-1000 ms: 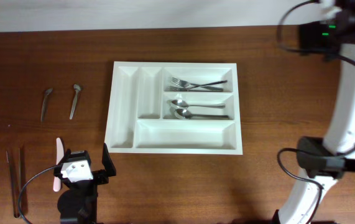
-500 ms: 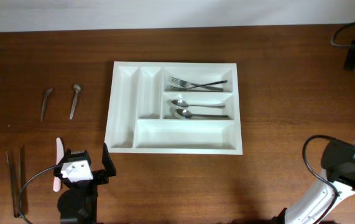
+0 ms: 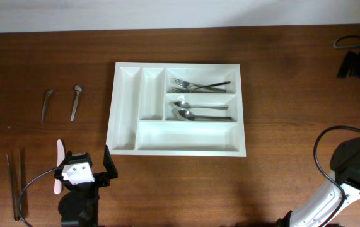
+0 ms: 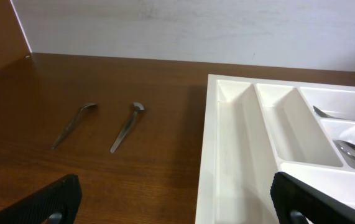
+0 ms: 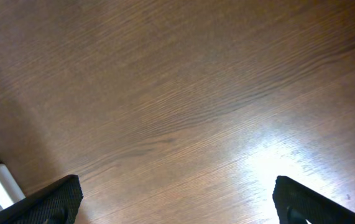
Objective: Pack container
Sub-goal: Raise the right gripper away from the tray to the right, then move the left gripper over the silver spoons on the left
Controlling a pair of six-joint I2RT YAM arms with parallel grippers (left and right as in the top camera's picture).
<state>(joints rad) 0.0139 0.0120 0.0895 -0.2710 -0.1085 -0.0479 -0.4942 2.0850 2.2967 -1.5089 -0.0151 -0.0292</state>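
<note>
Your right arm has swung off toward the far right edge of the desk [image 3: 280,94] in the last second. Its end effector [image 5: 177,200] is spread, with only bare wood beneath it. Nothing else has moved: the left end effector [image 3: 86,157] stays parked near you, fingers wide apart and empty.

By my reading no piece is in hand. The two small metal utensils [image 3: 61,103], the chopsticks [image 3: 14,183] and the pink-handled piece [image 3: 58,165] on the left still need packing.

The container [image 3: 186,136] lies flat mid-desk, open side up, with its long axis running left to right across your front. Its two narrow slots sit at your left end and point away from you. The three long compartments run crosswise; forks [image 3: 198,84] fill the far one, spoons [image 3: 195,110] the middle, and the near one is bare.
</note>
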